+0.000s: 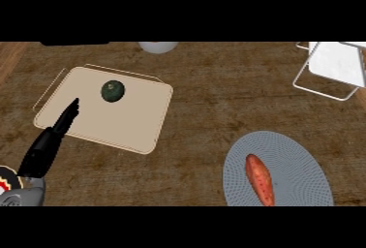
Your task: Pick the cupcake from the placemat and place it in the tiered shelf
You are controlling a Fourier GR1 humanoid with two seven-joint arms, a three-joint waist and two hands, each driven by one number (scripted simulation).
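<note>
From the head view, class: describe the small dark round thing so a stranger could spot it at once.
Find the beige board on the left of the wooden counter. The avocado lies on its upper part, just beyond the left hand. It alone is dark green and round; the orange sweet potato lies on the grey placemat.

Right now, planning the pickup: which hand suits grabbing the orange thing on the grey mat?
Probably right: the orange thing lies on the mat at the right, the white shelf's side. The left hand is far left over the tan board; the right hand is unseen.
</note>
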